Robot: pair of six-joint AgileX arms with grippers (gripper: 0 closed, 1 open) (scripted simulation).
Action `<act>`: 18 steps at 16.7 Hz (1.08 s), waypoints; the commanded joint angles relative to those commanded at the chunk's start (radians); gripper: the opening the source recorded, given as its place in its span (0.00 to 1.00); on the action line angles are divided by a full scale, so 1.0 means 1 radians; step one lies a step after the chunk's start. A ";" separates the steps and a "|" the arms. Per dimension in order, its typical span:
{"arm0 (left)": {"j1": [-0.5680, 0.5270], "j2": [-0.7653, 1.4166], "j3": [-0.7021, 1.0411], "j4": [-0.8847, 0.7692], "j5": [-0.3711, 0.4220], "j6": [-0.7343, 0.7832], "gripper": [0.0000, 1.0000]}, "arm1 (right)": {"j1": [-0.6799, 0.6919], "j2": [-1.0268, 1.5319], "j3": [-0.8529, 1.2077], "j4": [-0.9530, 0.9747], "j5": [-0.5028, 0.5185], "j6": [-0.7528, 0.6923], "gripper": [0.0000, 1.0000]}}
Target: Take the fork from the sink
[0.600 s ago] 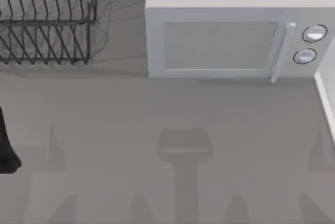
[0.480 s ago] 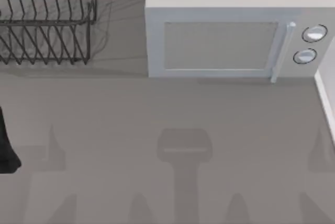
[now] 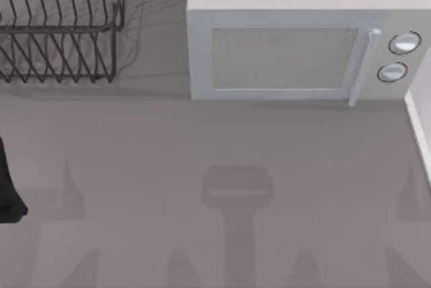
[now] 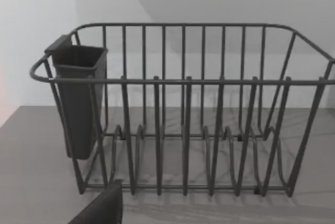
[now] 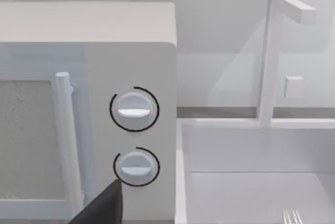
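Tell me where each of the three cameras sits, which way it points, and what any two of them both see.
Top view: above the table, looking down on the dish rack, the microwave and the sink's rim; a dark piece of the left arm shows at the left edge.
Left wrist view: low, facing the dish rack and its cutlery holder; one dark finger shows.
Right wrist view: facing the microwave's knobs, the sink, the tap and the fork's tines; one finger shows.
Shared: top and right wrist views both show microwave and sink.

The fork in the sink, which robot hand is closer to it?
Right. The right hand faces the microwave and the sink, where the fork tines peek up. The left hand faces the dish rack at the table's far left.
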 joint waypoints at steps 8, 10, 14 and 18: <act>0.000 0.000 0.000 0.000 0.000 0.000 1.00 | 0.000 0.000 0.000 0.000 0.000 0.000 1.00; 0.000 0.000 0.000 0.000 0.000 0.000 1.00 | 0.000 0.000 0.000 0.000 0.000 0.000 1.00; 0.000 0.000 0.000 0.000 0.000 0.000 1.00 | 0.000 0.000 0.000 0.000 0.000 0.000 1.00; 0.000 0.000 0.000 0.000 0.000 0.000 1.00 | -0.011 0.090 0.081 -0.048 0.000 -0.010 1.00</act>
